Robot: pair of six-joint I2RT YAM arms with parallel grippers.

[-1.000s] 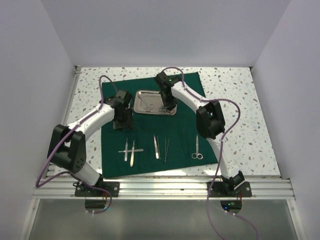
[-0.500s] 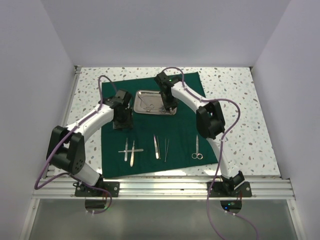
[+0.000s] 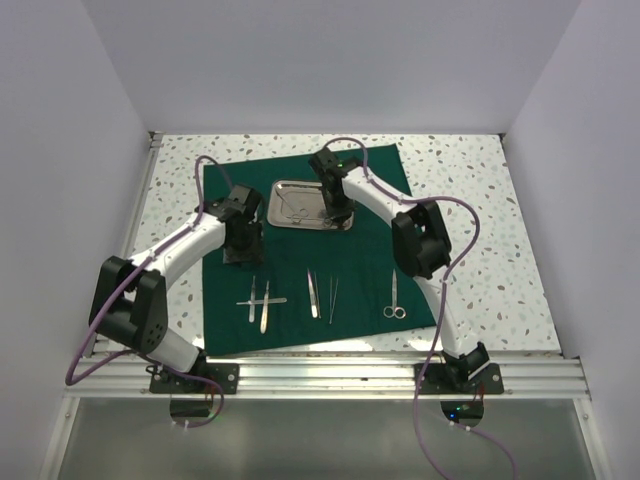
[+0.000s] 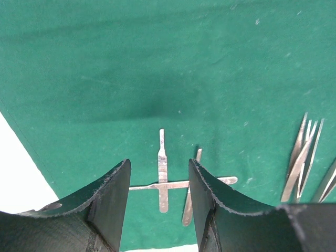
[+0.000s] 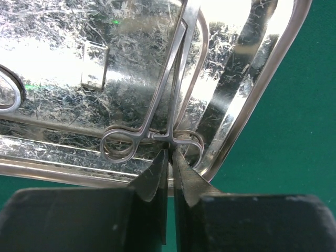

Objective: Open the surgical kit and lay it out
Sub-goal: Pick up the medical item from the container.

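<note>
Readable text: none in any view.
Steel tray [image 5: 241,68]: glare and scratches only, no stamp I can make out.
Ring-handled clamp [image 5: 169,79]: no engraving legible.
Scalpel handles [image 4: 163,168]: bare metal, any marking too small to tell.
Green cloth [image 4: 157,63]: plain weave, no label showing.
Counter [image 3: 480,170]: speckled surface, no sign or number.

A robotics lab booth: plain white walls [image 3: 330,60] box in a speckled table [image 3: 495,175], and two robot arms [image 3: 185,242] stand bolted to a metal rail [image 3: 330,378] at its edge.
</note>
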